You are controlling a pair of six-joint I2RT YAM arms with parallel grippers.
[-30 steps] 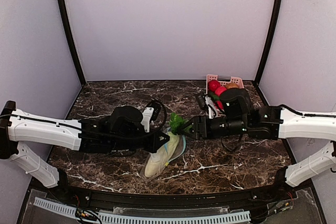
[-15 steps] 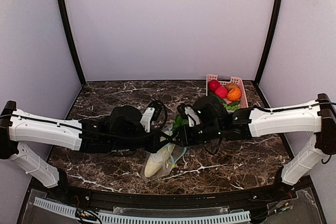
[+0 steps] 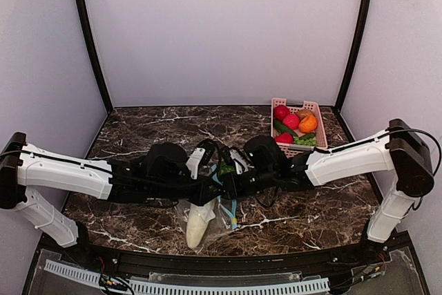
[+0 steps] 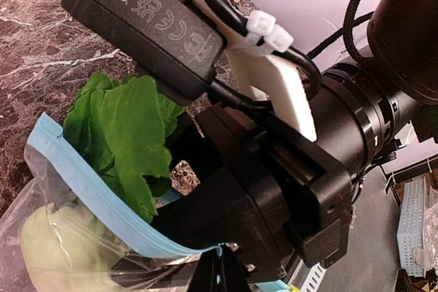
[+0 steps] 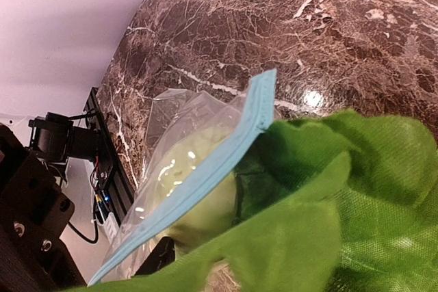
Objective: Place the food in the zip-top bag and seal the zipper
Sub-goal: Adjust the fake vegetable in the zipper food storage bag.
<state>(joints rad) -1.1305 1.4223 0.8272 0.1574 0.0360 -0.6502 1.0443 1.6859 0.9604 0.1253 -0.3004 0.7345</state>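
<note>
In the top view's centre the left gripper (image 3: 206, 190) and right gripper (image 3: 229, 179) meet over the bag (image 3: 207, 220), and the leafy vegetable (image 3: 226, 168) plugs its mouth, leaving no gap. The basket (image 3: 295, 102) blocks the upper right. Bare table (image 3: 152, 122) lies open at upper left and lower right.

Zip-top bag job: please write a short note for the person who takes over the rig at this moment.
Left hand: shut on the zip-top bag at its mouth edge.
Right hand: holds the leafy green vegetable at the open mouth.
Done: the vegetable's pale body lies inside the bag.
Left: push the leaf in, bring the remaining food from the pink basket, seal the zipper.
</note>
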